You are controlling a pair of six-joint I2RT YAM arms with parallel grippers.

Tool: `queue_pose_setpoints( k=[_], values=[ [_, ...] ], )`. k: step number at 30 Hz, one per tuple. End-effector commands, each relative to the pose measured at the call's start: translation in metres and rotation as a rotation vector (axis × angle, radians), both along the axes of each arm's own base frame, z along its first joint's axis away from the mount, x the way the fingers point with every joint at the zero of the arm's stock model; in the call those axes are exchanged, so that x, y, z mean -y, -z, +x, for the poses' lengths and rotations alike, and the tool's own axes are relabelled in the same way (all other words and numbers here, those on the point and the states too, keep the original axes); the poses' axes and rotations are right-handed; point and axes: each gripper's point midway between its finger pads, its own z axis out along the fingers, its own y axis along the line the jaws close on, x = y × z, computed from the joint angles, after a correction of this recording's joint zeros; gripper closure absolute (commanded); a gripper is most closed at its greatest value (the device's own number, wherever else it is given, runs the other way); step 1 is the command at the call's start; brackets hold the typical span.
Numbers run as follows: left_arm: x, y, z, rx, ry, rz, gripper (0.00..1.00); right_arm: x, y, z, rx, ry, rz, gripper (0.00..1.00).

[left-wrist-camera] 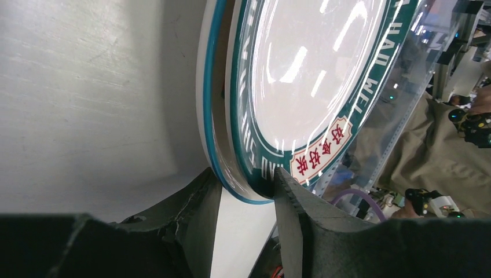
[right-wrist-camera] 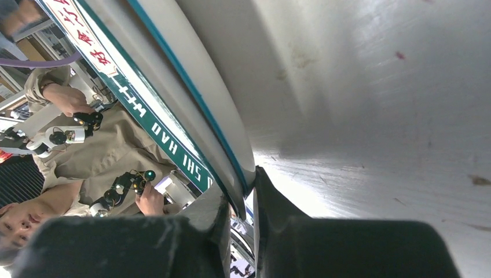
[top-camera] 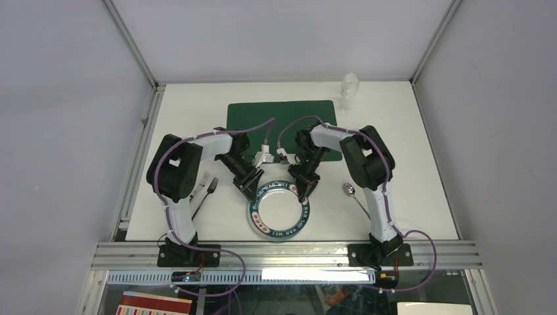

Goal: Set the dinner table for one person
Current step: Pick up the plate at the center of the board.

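Clearly, the plate point(right-wrist-camera: 156, 75) rim reads "SHI HAO" in white.

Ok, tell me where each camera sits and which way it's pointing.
Top external: above and behind the arm bases, looking down on the dinner table; both arms show, with the left claw and right claw on the plate.
Left wrist: on the left arm, facing along its fingers at the plate's rim.
Right wrist: on the right arm, its fingers pinching the rim's other side.
Shared: all three show the plate.
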Motion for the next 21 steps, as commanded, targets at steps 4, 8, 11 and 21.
queue_pose_setpoints(
  k=[4,8,11,21],
  values=[
    [0.018,-0.016,0.033,0.202,0.029,-0.084,0.61,-0.009,-0.007,0.041,0.237,-0.054,0.058,1.0],
    [0.017,-0.019,0.038,0.224,0.024,-0.071,0.61,-0.005,-0.006,0.057,0.284,-0.047,0.032,1.0],
    [0.017,-0.021,0.042,0.238,0.017,-0.056,0.61,-0.004,-0.011,0.066,0.302,-0.038,0.039,1.0],
    [0.019,-0.026,0.052,0.27,0.007,-0.046,0.59,0.002,-0.023,0.085,0.354,-0.004,0.048,1.0]
  ],
)
